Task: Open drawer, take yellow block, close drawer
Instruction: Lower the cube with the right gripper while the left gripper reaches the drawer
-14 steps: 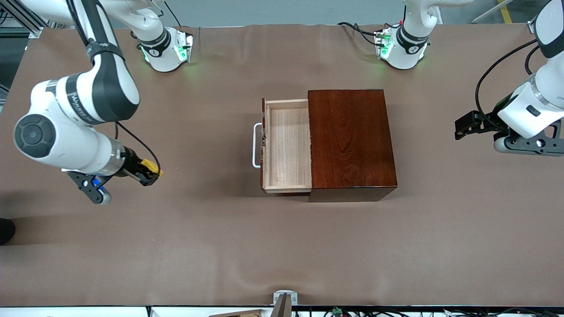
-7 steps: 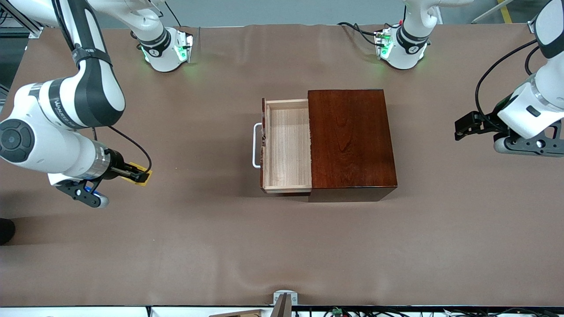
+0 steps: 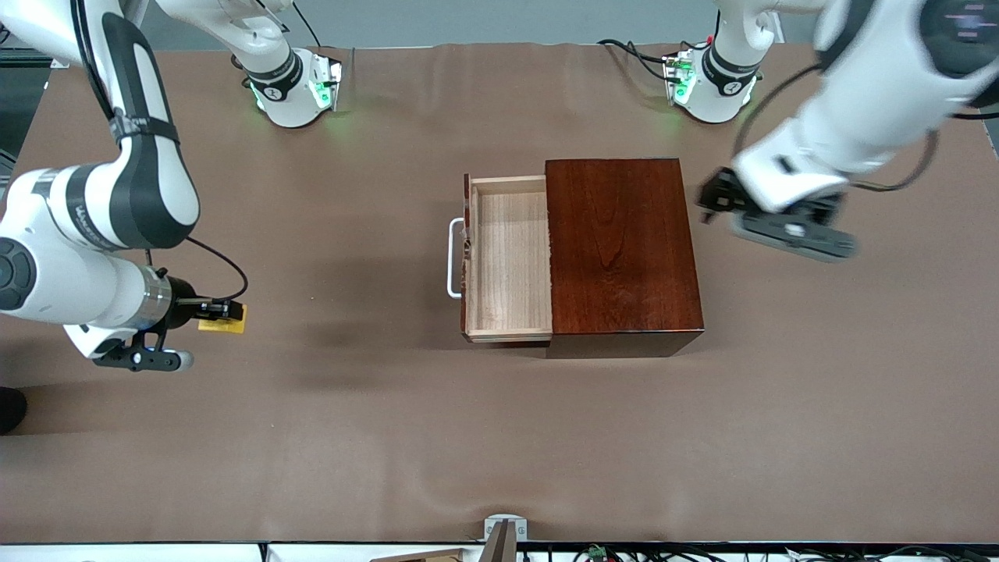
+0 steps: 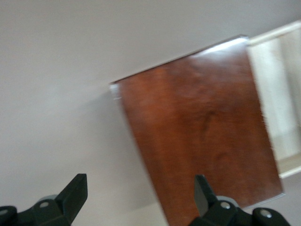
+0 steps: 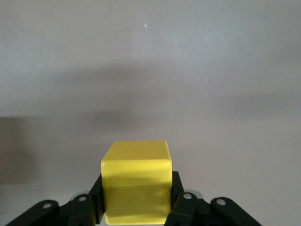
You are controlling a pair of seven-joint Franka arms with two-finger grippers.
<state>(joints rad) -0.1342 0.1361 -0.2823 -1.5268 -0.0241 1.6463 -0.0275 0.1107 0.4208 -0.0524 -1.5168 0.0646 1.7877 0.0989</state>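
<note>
The drawer [image 3: 507, 257] stands pulled out of the dark reddish-brown wooden box [image 3: 620, 246], its pale inside bare and its white handle [image 3: 452, 258] toward the right arm's end. My right gripper [image 3: 221, 311] is shut on the yellow block [image 3: 223, 318] high over the table, well away from the box toward the right arm's end; the block [image 5: 136, 181] sits between its fingers. My left gripper [image 3: 714, 199] is open and empty in the air beside the box's closed end. In the left wrist view [image 4: 140, 197] the box top [image 4: 197, 141] and part of the drawer [image 4: 277, 99] show below it.
The table is covered with a brown cloth [image 3: 390, 437]. Both arm bases [image 3: 293, 86] [image 3: 710, 82] stand along the edge farthest from the front camera. A small metal bracket [image 3: 503, 531] sits at the nearest edge.
My right gripper has carried the yellow block farther toward the right arm's end and lowered it. My left arm has swung in from the table's end to just beside the box.
</note>
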